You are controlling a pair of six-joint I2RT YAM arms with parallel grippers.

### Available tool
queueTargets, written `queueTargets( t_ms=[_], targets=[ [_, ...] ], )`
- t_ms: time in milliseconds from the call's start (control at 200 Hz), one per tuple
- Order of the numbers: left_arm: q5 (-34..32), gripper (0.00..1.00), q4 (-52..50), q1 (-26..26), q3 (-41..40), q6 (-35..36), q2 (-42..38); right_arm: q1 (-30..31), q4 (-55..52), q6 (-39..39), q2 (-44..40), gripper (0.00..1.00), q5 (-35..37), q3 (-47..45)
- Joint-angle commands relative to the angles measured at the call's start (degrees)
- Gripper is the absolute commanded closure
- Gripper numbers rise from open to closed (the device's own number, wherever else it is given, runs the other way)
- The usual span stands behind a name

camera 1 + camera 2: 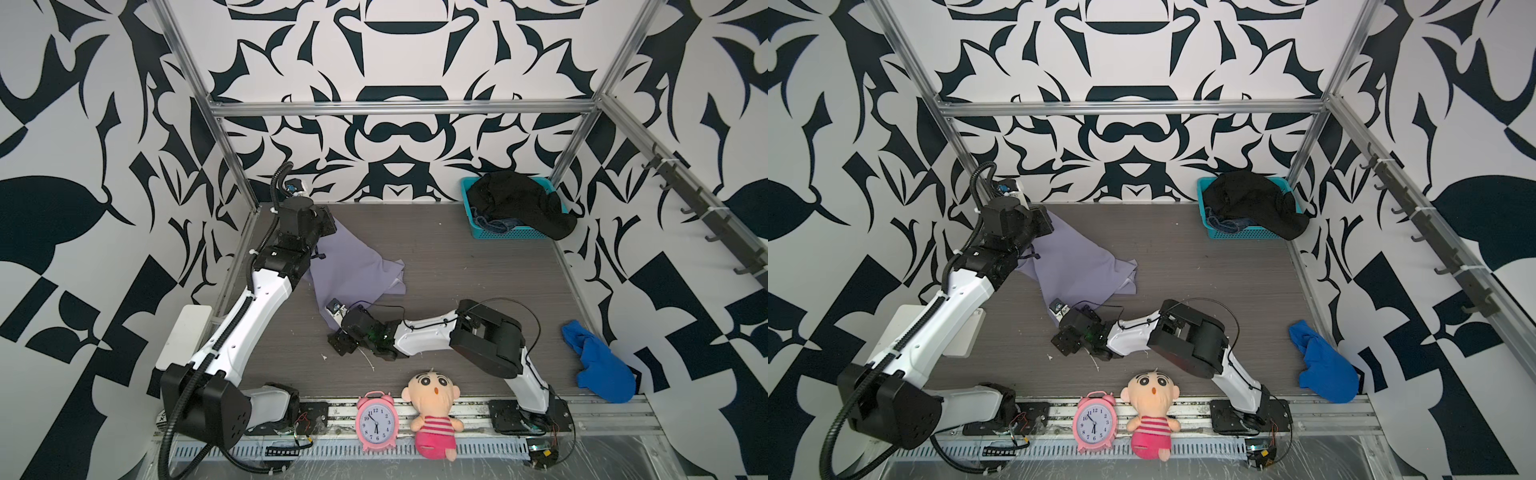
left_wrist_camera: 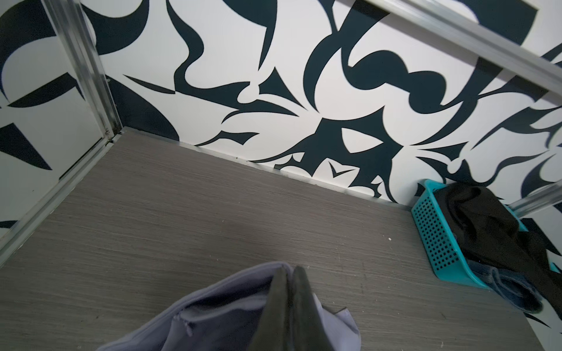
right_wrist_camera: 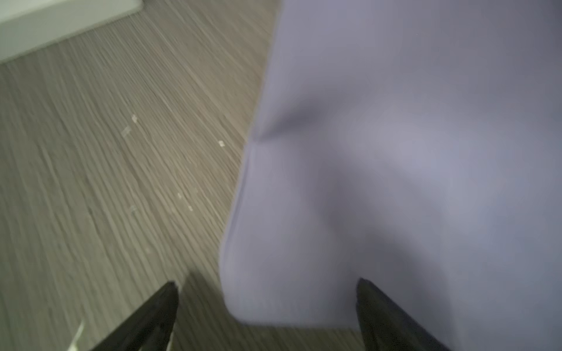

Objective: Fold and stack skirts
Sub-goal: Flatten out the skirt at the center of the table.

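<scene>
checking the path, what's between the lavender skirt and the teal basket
Only bare table between lavender skirt and teal basket, seen in both top views.

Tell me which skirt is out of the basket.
The lavender skirt: it lies on the table, pinched by the left gripper. The black skirt and denim skirt sit in the basket.

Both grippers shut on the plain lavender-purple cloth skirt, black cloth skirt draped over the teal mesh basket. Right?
No: only the left gripper is shut on the lavender-purple cloth skirt. The right wrist view shows the right gripper open, jaws spread with its corner between them. The black cloth skirt does drape over the teal mesh basket.
</scene>
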Motion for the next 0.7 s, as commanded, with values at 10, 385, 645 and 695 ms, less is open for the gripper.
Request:
queueTargets(
  t_ms=[10,385,645,695],
  targets=[
    [-0.53,1.00,3.58,0.97,-1.50,-1.19,0.52,1.49,3.85,-2.79,-0.19,0.03,5.43,2.46],
    [-0.34,1.00,3.75,1.21,-3.07,-1.26,-0.83,0.87,-1.99,-3.32,3.94,0.92,15.54,6.69],
    [-0.68,1.00,1.55,1.80,-3.02,-1.57,-3.79,-1.61,-1.31,-4.98,-6.17,1.00,14.80,0.95],
    [-0.54,1.00,0.90,1.89,-2.86,-1.52,-4.50,-2.43,-0.33,-5.13,-9.25,1.00,12.87,-1.06]
  ],
)
